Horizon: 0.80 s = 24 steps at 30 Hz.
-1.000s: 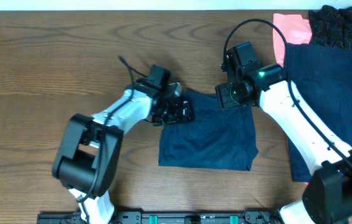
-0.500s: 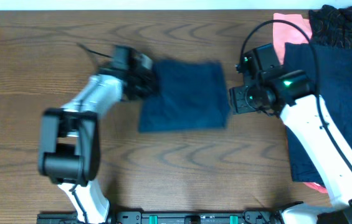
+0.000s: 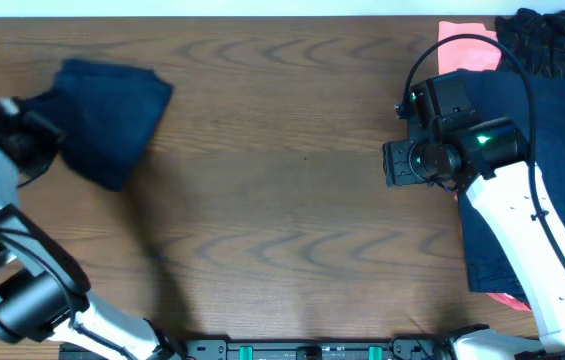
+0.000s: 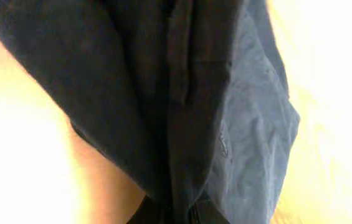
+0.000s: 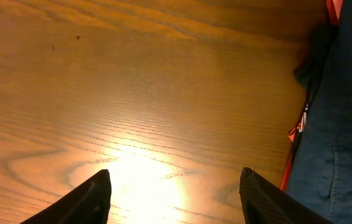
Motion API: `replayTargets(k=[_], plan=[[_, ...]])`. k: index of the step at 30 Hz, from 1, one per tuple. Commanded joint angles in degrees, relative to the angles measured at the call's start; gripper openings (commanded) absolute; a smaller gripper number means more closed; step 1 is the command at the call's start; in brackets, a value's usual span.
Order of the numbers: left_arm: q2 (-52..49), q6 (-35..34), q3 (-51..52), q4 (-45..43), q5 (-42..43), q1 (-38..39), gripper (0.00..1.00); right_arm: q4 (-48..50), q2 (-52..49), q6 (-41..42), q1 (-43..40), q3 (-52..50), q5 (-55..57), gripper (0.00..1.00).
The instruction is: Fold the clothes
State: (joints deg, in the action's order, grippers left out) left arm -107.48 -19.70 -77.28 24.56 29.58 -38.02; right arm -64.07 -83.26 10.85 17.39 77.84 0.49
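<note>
My left pincer point(image 3: 30, 135) is clamped on the bunched end of a folded navy piece point(image 3: 107, 110) at the far-left back of the counter point(image 3: 262, 200). On my wrist view the cloth gathers in folds down into the jaws, and I cannot tell whether it lies on the wood or hangs above it. My right pincer point(image 5: 179, 190) has its jaws apart and holds nothing, over bare wood just beside the heap at the right: a large navy garment point(image 3: 547, 140) on top, a pink one point(image 3: 467, 45) showing behind it, a black patterned one point(image 3: 547, 35) in the far corner.
</note>
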Motion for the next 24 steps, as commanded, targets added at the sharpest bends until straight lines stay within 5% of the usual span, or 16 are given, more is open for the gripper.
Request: replayTargets(k=[1, 5, 6, 8, 9, 24], plan=[[0.74, -0.28, 0.24, 1.95, 0.72, -2.32, 0.06, 0.02, 0.76, -0.63, -0.55, 0.96, 0.59, 0.64], [0.74, -0.31, 0.24, 3.30, -0.70, -3.67, 0.08, 0.00, 0.76, -0.63, -0.57, 0.96, 0.59, 0.64], [0.74, -0.31, 0.24, 3.65, -0.70, -3.74, 0.24, -0.07, 0.76, -0.66, -0.55, 0.98, 0.59, 0.65], [0.76, -0.33, 0.24, 4.59, -0.70, -3.80, 0.91, -0.11, 0.76, -0.63, -0.55, 0.96, 0.57, 0.66], [0.76, -0.33, 0.24, 5.07, -0.72, -3.80, 0.98, -0.13, 0.76, -0.66, -0.55, 0.96, 0.57, 0.67], [3.15, 0.61, 0.22, 14.43, -6.19, 3.37, 0.98, 7.54, -0.02, -0.63, -0.85, 0.96, -2.82, 0.98]])
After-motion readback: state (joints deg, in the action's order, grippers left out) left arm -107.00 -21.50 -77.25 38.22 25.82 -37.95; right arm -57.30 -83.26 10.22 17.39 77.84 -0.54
